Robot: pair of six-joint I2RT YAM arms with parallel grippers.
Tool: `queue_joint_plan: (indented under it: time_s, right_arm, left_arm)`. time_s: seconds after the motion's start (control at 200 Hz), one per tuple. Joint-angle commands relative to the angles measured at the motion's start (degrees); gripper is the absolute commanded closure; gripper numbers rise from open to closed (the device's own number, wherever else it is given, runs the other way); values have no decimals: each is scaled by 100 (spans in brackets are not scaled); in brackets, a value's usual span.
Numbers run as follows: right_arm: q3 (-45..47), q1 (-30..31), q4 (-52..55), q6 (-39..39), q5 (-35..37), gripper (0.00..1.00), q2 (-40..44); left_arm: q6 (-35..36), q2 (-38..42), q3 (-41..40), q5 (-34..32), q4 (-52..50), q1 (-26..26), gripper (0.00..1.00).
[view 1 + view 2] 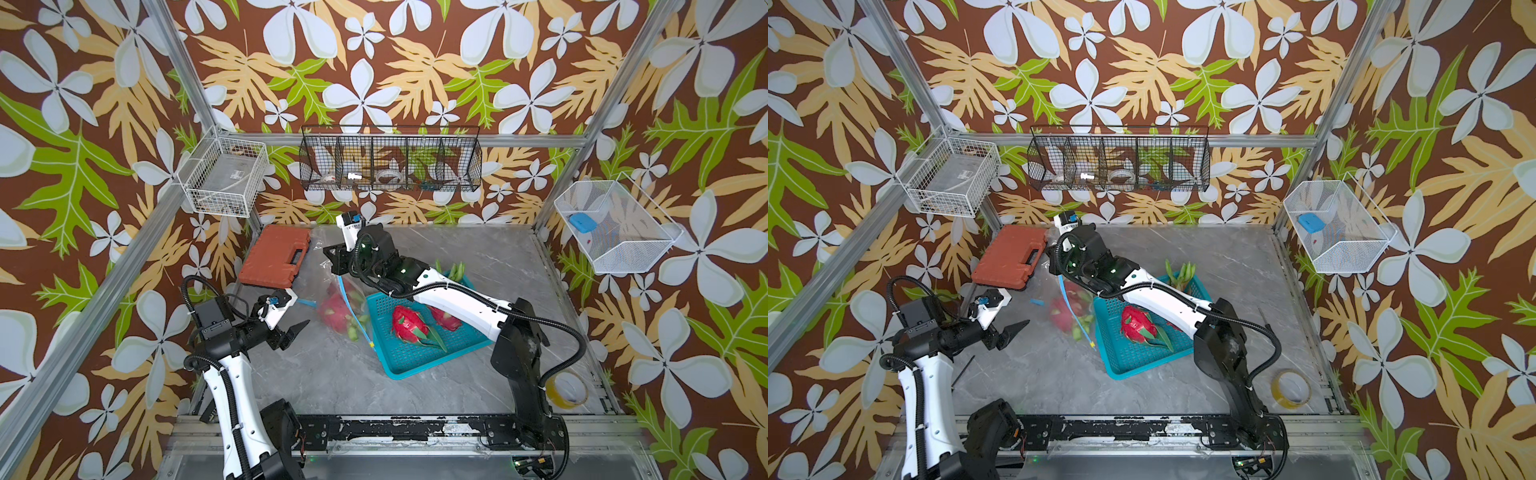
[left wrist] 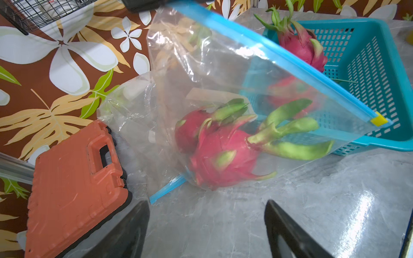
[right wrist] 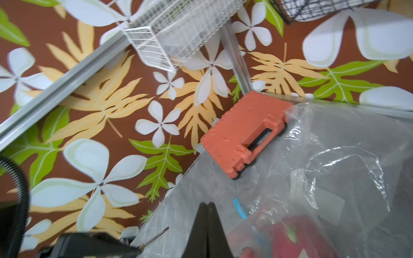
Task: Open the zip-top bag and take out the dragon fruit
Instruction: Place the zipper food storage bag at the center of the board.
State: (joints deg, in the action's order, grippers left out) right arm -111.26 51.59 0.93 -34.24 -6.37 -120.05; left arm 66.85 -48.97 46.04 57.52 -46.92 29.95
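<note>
The bag (image 2: 201,78) lies against the basket (image 2: 346,22), on the side nearer the left arm. The right gripper (image 3: 206,214) is clenched on its upper zip edge, seemingly to hold the mouth open. A dragon fruit (image 2: 223,160) sits inside. The left gripper (image 2: 206,203) faces it, released and empty, probably to reach in. Other fruit (image 1: 409,326) already lie in the basket.
</note>
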Motion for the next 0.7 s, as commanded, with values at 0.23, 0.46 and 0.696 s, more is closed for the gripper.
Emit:
queue_joint_plan:
  time_s: [0.23,0.46,0.696]
  right_arm:
    - [419,-431,-62,-117,1223,100,158]
    - [1553,-720,-318,-194,1741,100,816]
    - [2106,-741,-301,-203,2000,100,1084]
  left_arm:
    - [-1521,594,-1226,-1864,2890,-2441,13]
    - [-1626,328,-1562,-2840,3995,-3912,11]
    - [-1203,87,-1813,-3289,4622,-4823,12]
